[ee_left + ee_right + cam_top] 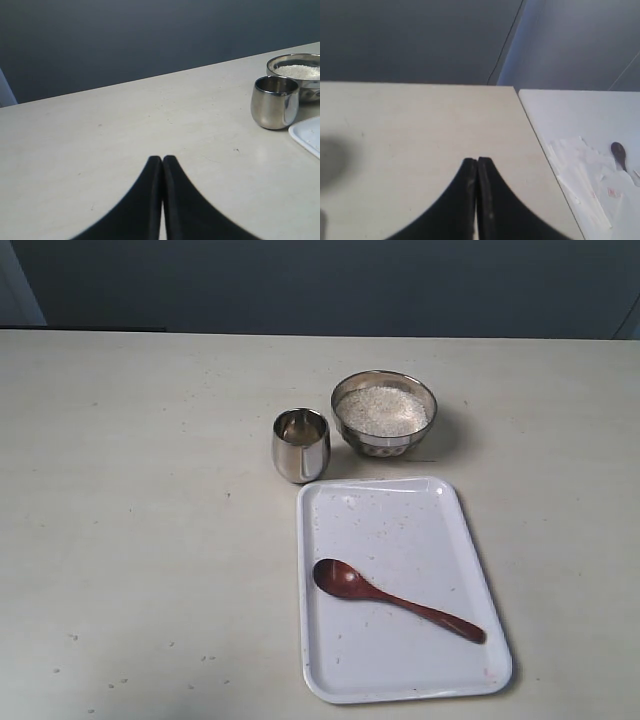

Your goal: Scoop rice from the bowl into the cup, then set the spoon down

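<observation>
— How does the left hand [162,159] stand?

— Clenched. Its two dark fingers are pressed together at the tips with nothing between them, and it hangs over bare counter [150,490].

— And the right hand [477,161]?

— The same: fingers shut tight against each other, gripping nothing, with pale counter under and ahead of it. A white surface strewn with papers lies off to one side of it.

— Where is the cup [274,101] from the left hand?

— Ahead of its fingertips and off to one side, well apart from them. It stands upright on the counter. I cannot tell what is inside it.

— The bowl [385,444]?

— Just beyond the cup as the left hand faces it, farther from the fingertips, close beside the cup but not touching. The rice [381,410] fills it in a pale heap nearly to the rim.

— And the spoon [400,602]?

— It lies flat on the white tray [400,520], away from both hands, neither of which touches it. Its oval end points toward the cup's side of the tray, and its handle runs slantwise toward the opposite long edge. A few dark specks dot the tray around it. One corner of the tray sits just short of the cup, to the right of it as the left hand faces it.
</observation>
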`<state>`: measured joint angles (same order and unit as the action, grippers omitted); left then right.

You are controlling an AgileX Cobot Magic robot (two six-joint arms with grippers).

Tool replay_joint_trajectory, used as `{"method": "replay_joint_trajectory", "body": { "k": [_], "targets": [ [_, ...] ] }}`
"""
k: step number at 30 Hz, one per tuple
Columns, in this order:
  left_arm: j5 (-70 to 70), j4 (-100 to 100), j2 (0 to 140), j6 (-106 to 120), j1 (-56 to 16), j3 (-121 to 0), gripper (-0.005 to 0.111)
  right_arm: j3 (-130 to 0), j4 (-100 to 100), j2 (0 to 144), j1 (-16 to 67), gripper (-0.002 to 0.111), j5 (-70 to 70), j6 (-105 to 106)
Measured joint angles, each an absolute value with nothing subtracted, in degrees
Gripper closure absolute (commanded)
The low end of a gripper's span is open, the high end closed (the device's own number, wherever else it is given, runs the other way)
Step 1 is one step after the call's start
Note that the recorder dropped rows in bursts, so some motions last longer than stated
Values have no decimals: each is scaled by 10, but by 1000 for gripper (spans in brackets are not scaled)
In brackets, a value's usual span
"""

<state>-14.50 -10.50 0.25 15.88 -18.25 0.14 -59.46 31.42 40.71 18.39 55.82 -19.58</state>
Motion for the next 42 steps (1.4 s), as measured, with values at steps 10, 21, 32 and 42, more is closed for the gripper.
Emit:
{"method": "replay_joint_trajectory", "body": {
  "k": [10, 21, 32, 42],
  "targets": [
    [-145, -105, 2, 159, -183, 1, 106, -276, 324, 164, 19, 108, 241, -256],
    [-145, -105, 2, 159, -183, 1, 106, -7, 293, 6, -20, 108, 87, -357],
    [-145, -105, 2, 159, -183, 1, 106, -3, 197, 3, -20, 108, 118, -364],
    [-145, -105, 2, 159, -183, 1, 106, -3, 192, 2, -20, 108, 118, -366]
  ]
}}
